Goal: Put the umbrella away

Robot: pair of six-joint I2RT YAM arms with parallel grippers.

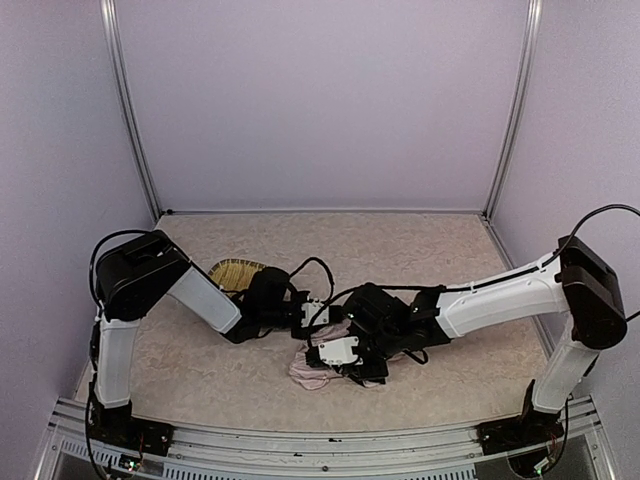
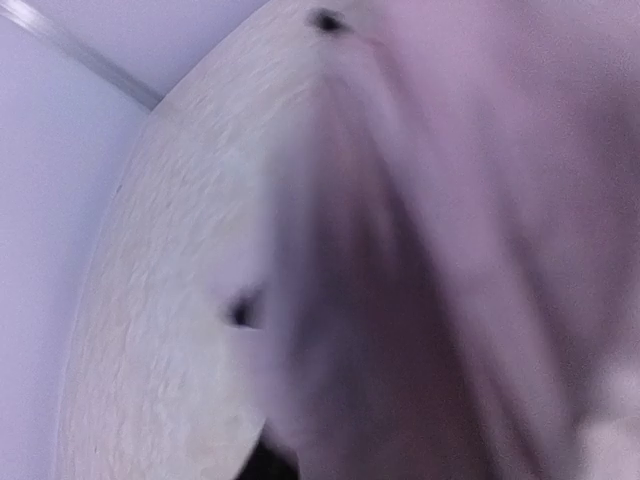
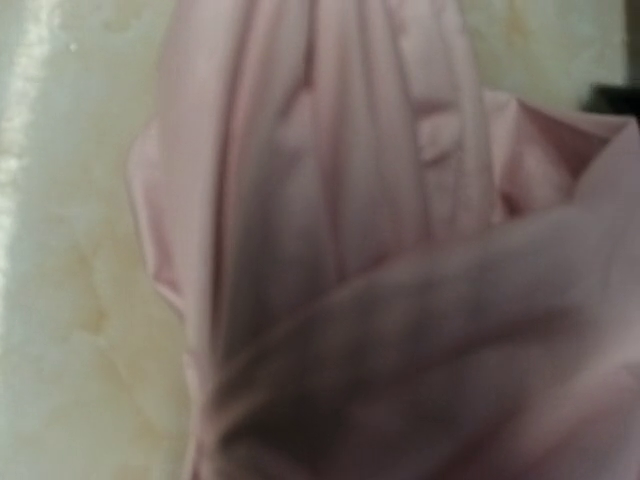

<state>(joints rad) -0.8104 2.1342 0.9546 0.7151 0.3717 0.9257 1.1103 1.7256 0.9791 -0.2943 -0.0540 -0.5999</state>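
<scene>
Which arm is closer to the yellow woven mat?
The left arm: its forearm passes right beside the mat, while the right arm reaches in from the opposite side.

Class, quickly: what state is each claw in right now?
Left claw: cannot be told; its tip is hidden close against the umbrella.
Right claw: cannot be told; it is down on the umbrella, tip hidden.
</scene>
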